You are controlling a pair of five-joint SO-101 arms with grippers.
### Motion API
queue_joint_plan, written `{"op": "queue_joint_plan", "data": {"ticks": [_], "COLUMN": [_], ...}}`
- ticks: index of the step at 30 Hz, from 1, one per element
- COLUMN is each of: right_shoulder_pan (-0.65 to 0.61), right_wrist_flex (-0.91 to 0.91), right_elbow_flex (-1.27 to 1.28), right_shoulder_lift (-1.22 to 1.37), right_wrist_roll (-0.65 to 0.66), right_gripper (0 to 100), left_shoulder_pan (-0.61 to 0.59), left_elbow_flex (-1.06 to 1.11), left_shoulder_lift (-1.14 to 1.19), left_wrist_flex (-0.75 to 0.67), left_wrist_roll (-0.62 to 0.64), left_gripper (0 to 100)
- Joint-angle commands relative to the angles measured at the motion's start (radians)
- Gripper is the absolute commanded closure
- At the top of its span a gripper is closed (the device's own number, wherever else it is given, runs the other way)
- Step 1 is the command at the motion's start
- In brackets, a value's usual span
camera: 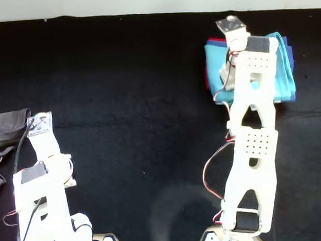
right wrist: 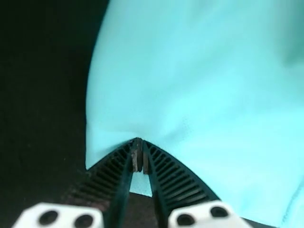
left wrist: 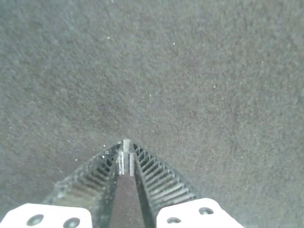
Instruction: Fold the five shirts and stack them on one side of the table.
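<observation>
A folded turquoise shirt [camera: 281, 70] tops a stack at the table's back right, with blue [camera: 290, 56] and red [camera: 215, 40] edges under it. My right arm [camera: 252, 136] stretches over that stack. In the right wrist view my right gripper [right wrist: 138, 146] is shut near the edge of the turquoise shirt [right wrist: 199, 85], and the fabric puckers at the tips. A crumpled black shirt [camera: 4, 131] lies at the left edge. My left arm [camera: 44, 150] stands just beside it. My left gripper [left wrist: 126, 145] is shut, low over dark cloth, with nothing seen between its fingers.
The black table cover [camera: 131, 100] spreads between the two arms. Red and white cables [camera: 208, 172] loop beside the right arm. Both arm bases sit at the front edge.
</observation>
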Motion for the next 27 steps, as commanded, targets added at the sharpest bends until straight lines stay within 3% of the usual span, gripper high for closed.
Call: {"op": "queue_joint_plan", "data": {"ticks": [1, 6, 12, 19, 27], "right_shoulder_pan": [-0.008, 0.038, 0.147, 0.232, 0.289], "right_wrist_flex": [0.013, -0.059, -0.49, -0.73, -0.792], "right_elbow_flex": [-0.189, -0.374, -0.205, -0.153, -0.159], "right_shoulder_lift": [-0.071, -0.056, 0.058, 0.189, 0.317], "right_wrist_roll": [-0.012, -0.008, -0.008, -0.008, -0.008], "right_gripper": [99.3, 97.4, 96.3, 96.3, 96.3], "left_shoulder_pan": [0.019, 0.051, 0.05, 0.047, 0.048], "left_elbow_flex": [-0.005, -0.053, -0.119, -0.124, -0.12], "left_shoulder_lift": [-0.008, -0.008, -0.008, -0.008, -0.015], "left_wrist_flex": [-0.005, 0.066, 0.123, 0.15, 0.175], "left_wrist_roll": [-0.008, -0.008, -0.008, -0.008, -0.008], "left_gripper": [99, 99, 99, 99, 99]}}
